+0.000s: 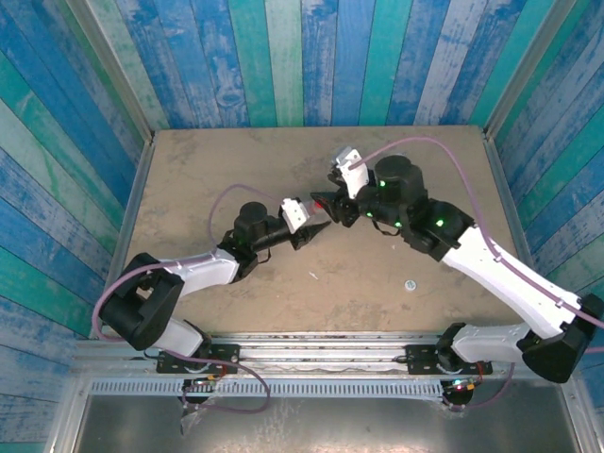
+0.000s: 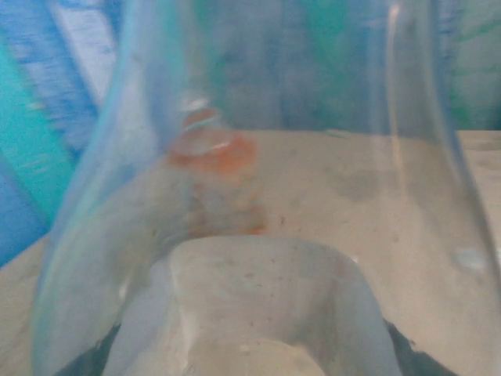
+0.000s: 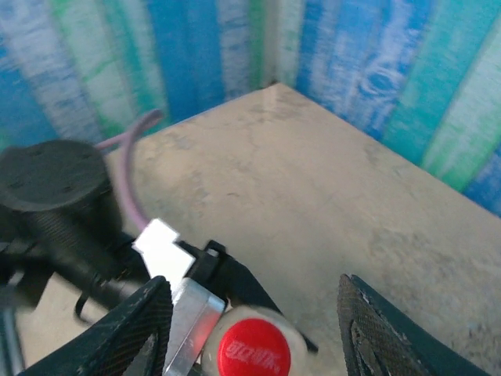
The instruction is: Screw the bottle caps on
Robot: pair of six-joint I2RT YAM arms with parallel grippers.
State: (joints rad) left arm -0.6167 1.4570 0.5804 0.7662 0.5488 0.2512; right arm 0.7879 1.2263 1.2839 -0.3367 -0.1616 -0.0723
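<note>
A clear plastic bottle (image 2: 258, 117) sits right in front of the left wrist camera, held low on its body with my left gripper (image 1: 307, 233) shut on it above the middle of the table. A red cap (image 3: 254, 354) sits on the bottle's mouth. My right gripper (image 3: 254, 333) stands open around the cap, with both fingers (image 3: 142, 329) well apart from it. From above, the red cap (image 1: 319, 200) shows where the two grippers meet, at my right gripper (image 1: 332, 206). A small white cap (image 1: 410, 283) lies on the table to the right.
The tan table (image 1: 236, 170) is fenced by blue and green plank walls (image 1: 283, 57) and metal rails. The left arm's purple cable (image 1: 222, 203) loops over the table. The left gripper's wrist and white mount (image 3: 163, 244) sit close to my right fingers.
</note>
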